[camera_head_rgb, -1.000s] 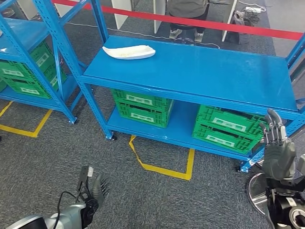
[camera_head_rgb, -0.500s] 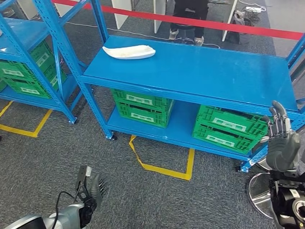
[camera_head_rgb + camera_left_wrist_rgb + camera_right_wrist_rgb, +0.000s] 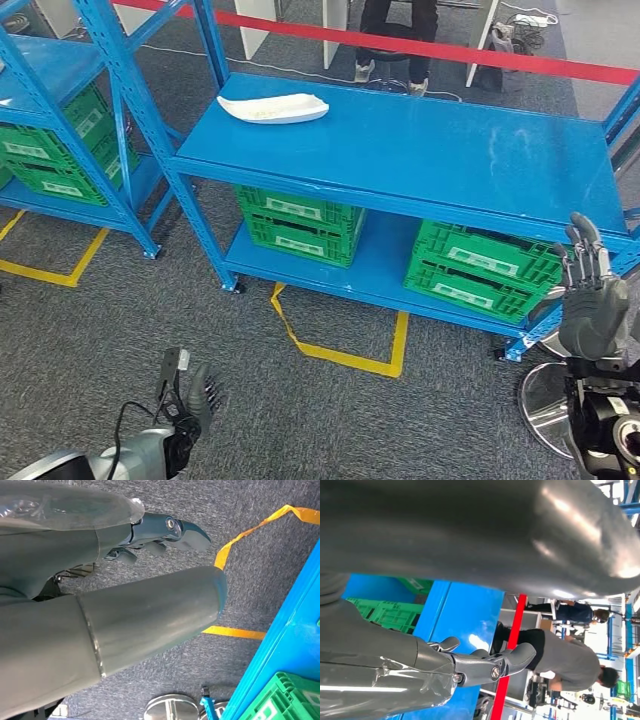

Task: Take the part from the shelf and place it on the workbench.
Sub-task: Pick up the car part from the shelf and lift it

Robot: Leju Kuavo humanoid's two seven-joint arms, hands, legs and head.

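Note:
A long white part (image 3: 273, 107) lies on the far left of the blue shelf top (image 3: 423, 150). My left hand (image 3: 198, 400) hangs low over the grey carpet at the bottom left, far short of the shelf, its fingers (image 3: 166, 530) apart and holding nothing. My right hand (image 3: 590, 300) is raised at the right edge, beside the shelf's right end, fingers (image 3: 486, 662) stretched out and empty. Both hands are well away from the part.
Green crates (image 3: 300, 222) (image 3: 481, 270) sit on the lower shelf. A second blue rack (image 3: 68, 120) with green crates stands at the left. Yellow tape (image 3: 340, 350) marks the carpet. A red barrier tape (image 3: 453, 50) runs behind, with a person's legs (image 3: 396, 40) beyond it. A round metal base (image 3: 540, 395) lies at the right.
My left hand has shifted slightly left. My right hand has drifted a little right and up. The person behind the barrier has shifted position.

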